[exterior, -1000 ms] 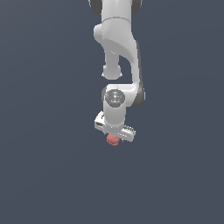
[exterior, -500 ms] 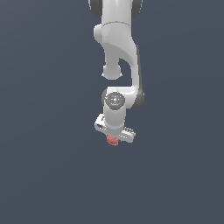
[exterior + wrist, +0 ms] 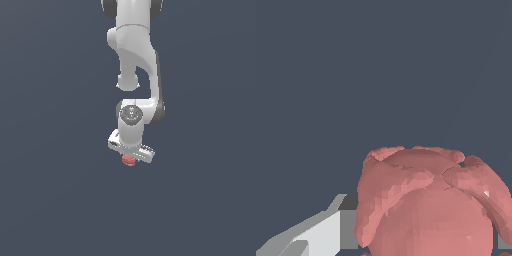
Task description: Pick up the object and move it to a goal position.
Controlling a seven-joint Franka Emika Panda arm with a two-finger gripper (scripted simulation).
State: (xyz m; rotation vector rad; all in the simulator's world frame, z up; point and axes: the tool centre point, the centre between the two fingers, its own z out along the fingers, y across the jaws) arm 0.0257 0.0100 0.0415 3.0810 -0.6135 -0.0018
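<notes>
The object (image 3: 129, 160) is a small red-pink lumpy thing that sticks out just below the white gripper (image 3: 130, 156) in the exterior view. The gripper hangs at the end of the white arm, near the middle of the picture, and is shut on the object. In the wrist view the object (image 3: 428, 205) fills the lower right, very close to the camera, with a bumpy, lobed surface. One grey-white finger (image 3: 321, 232) shows beside it and touches its side. The other finger is mostly hidden by the object.
The background is a plain dark grey-blue surface (image 3: 50, 200) all around the arm. No other objects, containers or edges show in either view.
Almost nothing differs. The gripper's hand has turned very slightly and the object stays held in about the same spot.
</notes>
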